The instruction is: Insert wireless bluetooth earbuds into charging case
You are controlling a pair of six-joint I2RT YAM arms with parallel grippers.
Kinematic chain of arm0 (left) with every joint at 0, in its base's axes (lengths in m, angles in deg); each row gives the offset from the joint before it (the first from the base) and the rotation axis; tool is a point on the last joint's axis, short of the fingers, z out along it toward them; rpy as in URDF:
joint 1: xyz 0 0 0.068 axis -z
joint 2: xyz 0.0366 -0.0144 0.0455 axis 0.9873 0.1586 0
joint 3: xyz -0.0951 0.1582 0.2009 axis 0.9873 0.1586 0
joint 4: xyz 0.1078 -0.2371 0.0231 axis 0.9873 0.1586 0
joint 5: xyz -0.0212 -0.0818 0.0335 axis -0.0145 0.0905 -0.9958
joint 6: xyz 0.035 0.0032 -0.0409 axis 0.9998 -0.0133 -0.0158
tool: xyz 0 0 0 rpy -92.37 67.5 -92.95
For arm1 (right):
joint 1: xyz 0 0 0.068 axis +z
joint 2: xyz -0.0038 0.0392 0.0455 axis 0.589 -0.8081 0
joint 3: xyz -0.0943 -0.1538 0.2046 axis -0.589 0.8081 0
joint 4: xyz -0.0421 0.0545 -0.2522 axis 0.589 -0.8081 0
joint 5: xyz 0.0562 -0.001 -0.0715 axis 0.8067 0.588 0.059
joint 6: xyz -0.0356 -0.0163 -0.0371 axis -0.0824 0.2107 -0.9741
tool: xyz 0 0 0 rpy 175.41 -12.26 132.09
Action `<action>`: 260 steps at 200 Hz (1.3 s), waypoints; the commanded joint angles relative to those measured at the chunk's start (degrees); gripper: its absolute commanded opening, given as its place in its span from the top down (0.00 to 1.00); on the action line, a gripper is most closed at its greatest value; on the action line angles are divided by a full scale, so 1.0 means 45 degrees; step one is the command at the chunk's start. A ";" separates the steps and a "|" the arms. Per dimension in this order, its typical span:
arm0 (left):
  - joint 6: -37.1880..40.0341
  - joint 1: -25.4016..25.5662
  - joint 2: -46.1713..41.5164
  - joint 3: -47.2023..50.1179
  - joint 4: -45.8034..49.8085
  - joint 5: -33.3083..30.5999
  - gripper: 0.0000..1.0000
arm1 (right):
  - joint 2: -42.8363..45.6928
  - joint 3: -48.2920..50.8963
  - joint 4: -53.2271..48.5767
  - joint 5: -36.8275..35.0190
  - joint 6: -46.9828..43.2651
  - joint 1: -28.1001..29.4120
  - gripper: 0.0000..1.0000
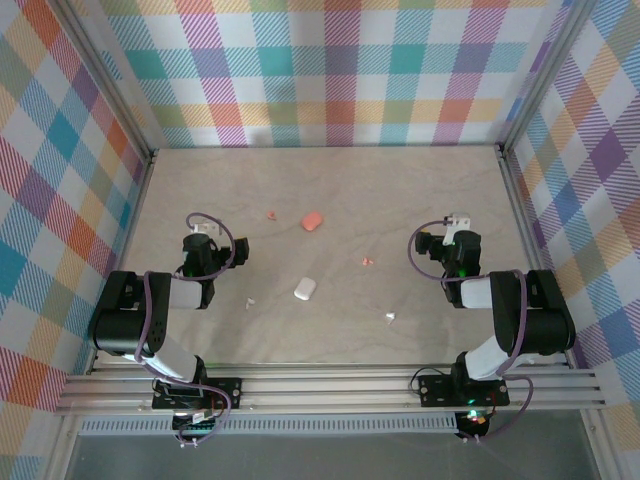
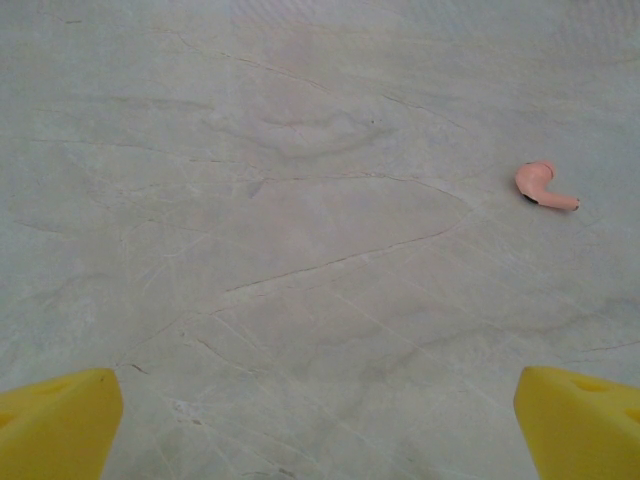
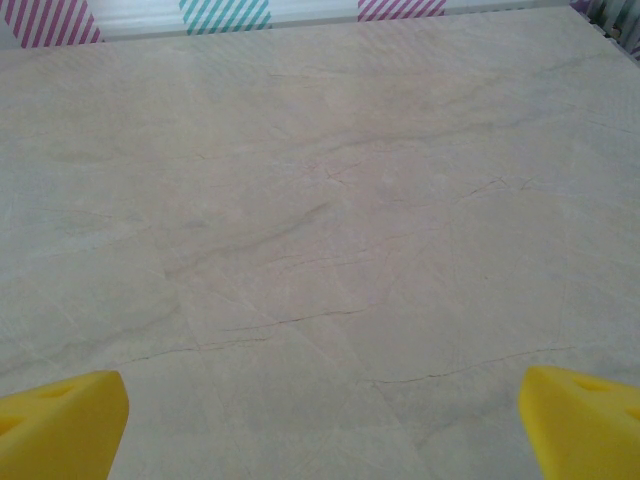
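Observation:
On the pale table top lie a salmon-pink charging case (image 1: 312, 221) and a white charging case (image 1: 305, 290). One pink earbud (image 1: 271, 213) rests left of the pink case, and another pink earbud (image 1: 367, 261) lies toward the right. A white earbud (image 1: 250, 300) sits left of the white case, a second white earbud (image 1: 390, 318) nearer the front. My left gripper (image 1: 205, 228) stands open over bare table; in its wrist view the pink earbud (image 2: 545, 187) lies ahead to the right of the left gripper (image 2: 320, 440). My right gripper (image 1: 458, 220) (image 3: 322, 435) is open with nothing between its fingers.
Checked fabric walls (image 1: 330, 70) close in the table at the back and both sides. An aluminium rail (image 1: 330, 385) runs along the near edge by the arm bases. In the right wrist view the back wall's striped foot (image 3: 220, 12) shows at the far end.

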 commanded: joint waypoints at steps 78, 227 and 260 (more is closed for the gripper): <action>-0.2357 0.0088 -0.4814 -0.2307 0.7725 0.0224 0.00 | 0.3649 -0.2751 -0.8353 0.0197 0.0814 -0.0088 0.02; -0.7824 0.2861 -1.0733 -0.0777 1.5989 0.2128 0.34 | -0.3680 -1.1982 -1.9614 0.2619 -0.2227 1.0805 0.12; -0.7735 0.2861 -1.1154 -0.0745 1.6479 0.1987 0.34 | -0.4923 -1.3235 -2.0650 0.1620 -0.2424 1.1331 0.01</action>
